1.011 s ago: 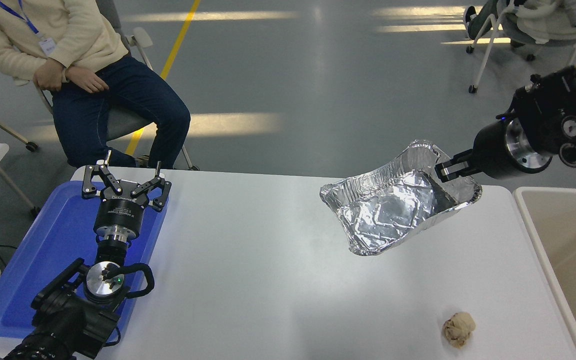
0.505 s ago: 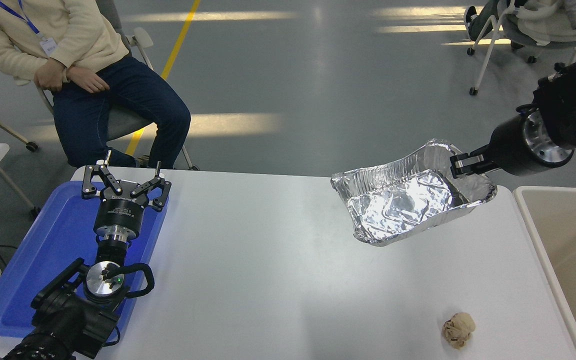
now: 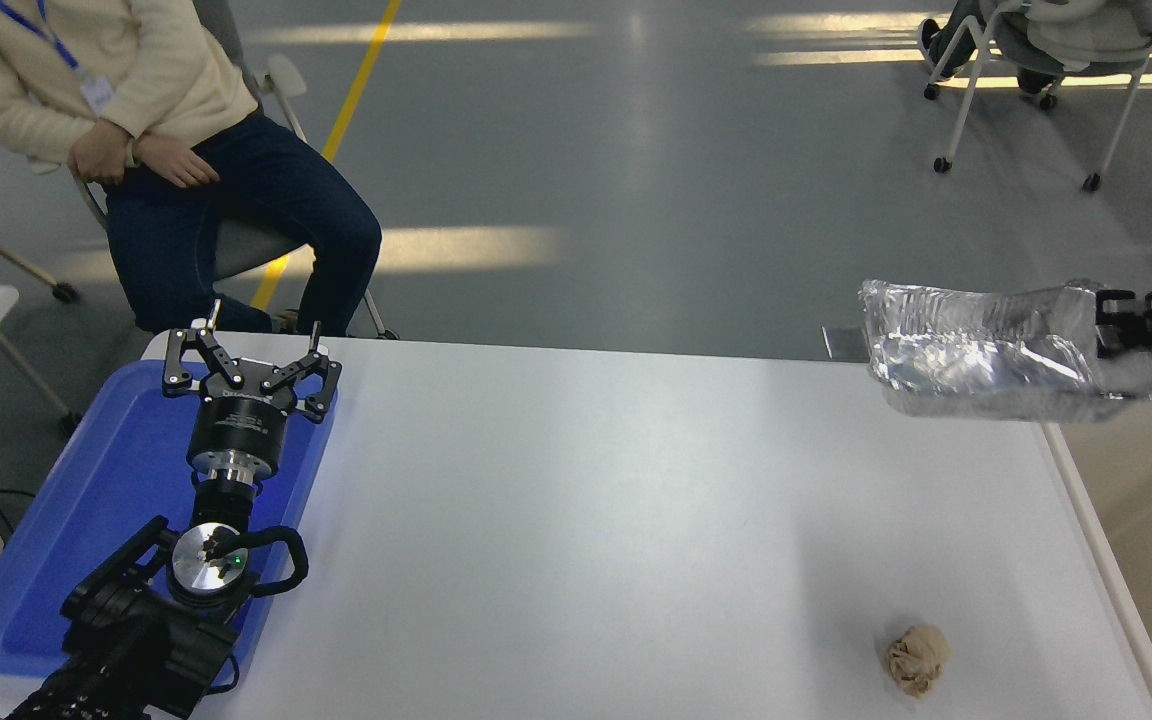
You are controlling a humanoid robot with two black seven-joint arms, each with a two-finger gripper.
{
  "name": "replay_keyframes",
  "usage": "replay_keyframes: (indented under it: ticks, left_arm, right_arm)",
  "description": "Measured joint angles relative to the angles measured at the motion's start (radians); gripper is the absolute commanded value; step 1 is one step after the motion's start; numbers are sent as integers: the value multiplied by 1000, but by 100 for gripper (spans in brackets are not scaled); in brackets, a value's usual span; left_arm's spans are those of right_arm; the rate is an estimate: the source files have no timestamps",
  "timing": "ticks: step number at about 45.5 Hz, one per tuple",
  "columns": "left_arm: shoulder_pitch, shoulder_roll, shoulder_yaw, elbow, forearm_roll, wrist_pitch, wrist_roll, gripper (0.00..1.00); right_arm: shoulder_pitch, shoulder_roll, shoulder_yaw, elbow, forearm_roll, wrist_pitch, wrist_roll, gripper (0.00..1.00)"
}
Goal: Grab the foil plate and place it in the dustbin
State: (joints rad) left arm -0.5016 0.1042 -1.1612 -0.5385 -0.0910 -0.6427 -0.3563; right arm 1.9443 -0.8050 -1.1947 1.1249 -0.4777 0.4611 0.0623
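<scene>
A: Where's the foil plate point(image 3: 981, 350)?

B: Held in the air at the surface's point(image 3: 576, 520) far right corner, its right end over the dustbin's point(image 3: 1151, 520) rim. The right tool point(image 3: 1114, 322) grips that end, pinched on the rim.

A: And the left tool point(image 3: 251, 365)?

B: Parked over the blue tray point(image 3: 56, 540), fingers spread wide.

A: Room to move?

B: Bare surface mid-way; a paper ball point(image 3: 917, 657) sits near the front right edge. No legible writing.

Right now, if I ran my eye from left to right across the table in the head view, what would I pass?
Blue tray with the left gripper open over it → crumpled paper ball → foil plate held in the air by the right gripper → dustbin.
</scene>
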Motion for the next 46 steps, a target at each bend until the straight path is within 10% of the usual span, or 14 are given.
replay_keyframes:
  ticks: [46]
  left_arm:
    - [0, 0, 0, 0, -1, 0, -1, 100]
  right_arm:
    - [-1087, 47, 883, -969, 157, -90, -9, 0]
